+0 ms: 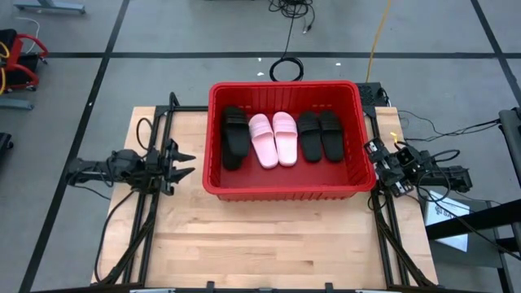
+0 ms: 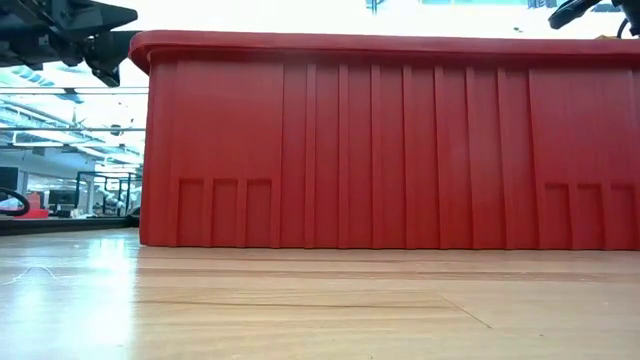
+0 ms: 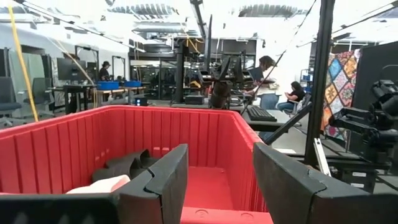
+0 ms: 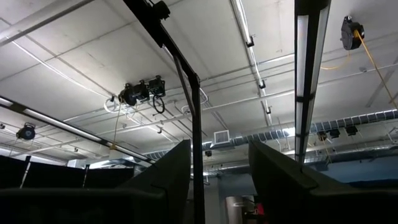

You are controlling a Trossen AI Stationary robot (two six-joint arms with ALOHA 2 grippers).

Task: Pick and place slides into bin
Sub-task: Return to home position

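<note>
Counted from above, inside the bin (image 1: 285, 189): two pale pink slides (image 1: 273, 138) side by side at centre; two black slides (image 1: 319, 135) side by side just to their right; one black shape (image 1: 234, 137) just to their left, single or stacked not determinable. All laid flat on the bin floor, in a row across it.

Found the left gripper (image 1: 192, 163) near the bin's left wall, fingers spread wide, gripping nothing, touching nothing. Found the right gripper (image 4: 219, 155) by the bin's right wall, fingers likewise parted and empty, aimed upward.

Seen in the low view only: the bin's ribbed outer wall, contents hidden. Seen in the left wrist view only: the bin interior from the side, plus people (image 3: 264, 78) at desks beyond. Seen in the right wrist view: ceiling (image 4: 93, 68) alone.
</note>
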